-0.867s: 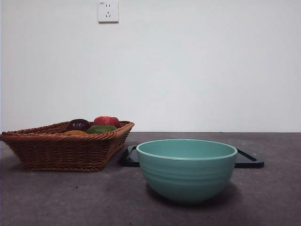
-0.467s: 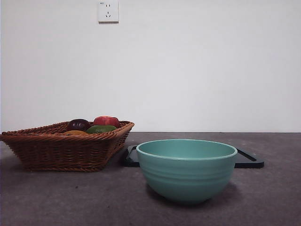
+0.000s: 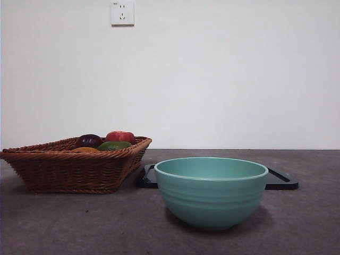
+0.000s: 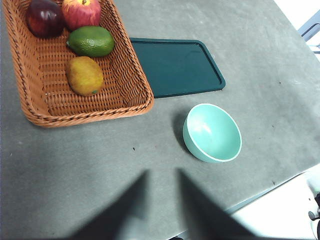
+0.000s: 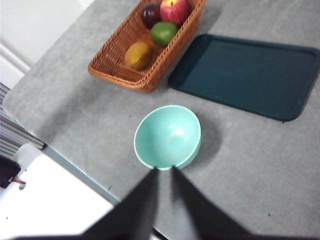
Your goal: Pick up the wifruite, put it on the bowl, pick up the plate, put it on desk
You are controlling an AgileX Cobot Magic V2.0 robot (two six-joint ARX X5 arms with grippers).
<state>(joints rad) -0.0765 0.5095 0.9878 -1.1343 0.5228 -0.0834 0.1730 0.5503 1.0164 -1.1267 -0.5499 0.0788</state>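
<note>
Both arms wait high; left gripper jaws slightly parted, right gripper jaws nearly closed, neither holding anything. Bowl empty on desk, near basket holding four fruits. Descend vertically over one fruit, avoiding the wicker wall.

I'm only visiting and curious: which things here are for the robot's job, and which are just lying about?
For the job: teal-green bowl, empty; fruit in the wicker basket; black tray; grey desk; both grippers, left gripper and right gripper.
Lying about: wall socket.
</note>
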